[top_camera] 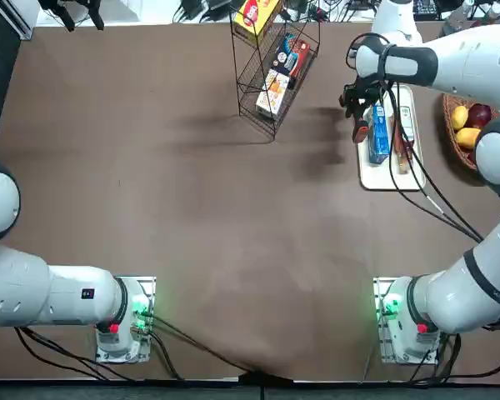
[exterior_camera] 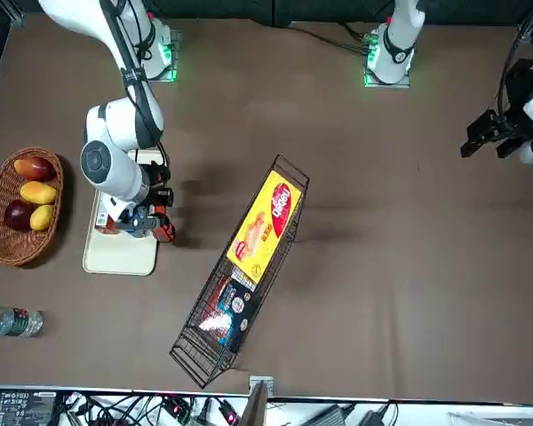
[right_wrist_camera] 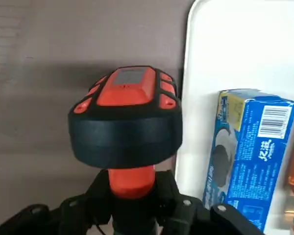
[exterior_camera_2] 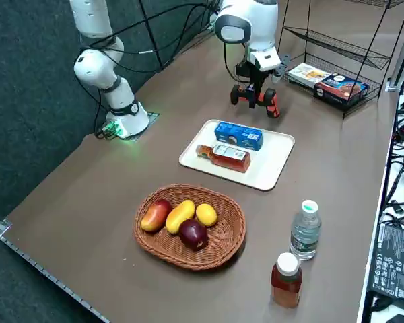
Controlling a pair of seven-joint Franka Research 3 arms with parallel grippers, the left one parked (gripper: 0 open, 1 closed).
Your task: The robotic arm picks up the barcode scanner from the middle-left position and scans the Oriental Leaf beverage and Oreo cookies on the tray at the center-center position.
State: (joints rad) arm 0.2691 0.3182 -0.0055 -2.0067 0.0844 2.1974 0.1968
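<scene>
1 white tray [exterior_camera_2: 269, 168] with 2 items inside; tool [right_wrist_camera: 133, 205] clenched round barcode scanner [right_wrist_camera: 127, 117].

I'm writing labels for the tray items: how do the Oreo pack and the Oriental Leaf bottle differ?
The Oreo pack is a blue box; the Oriental Leaf bottle is reddish-brown with a white label. The pack has flat sides, while the bottle narrows to a neck. Both lie on the white tray.
</scene>
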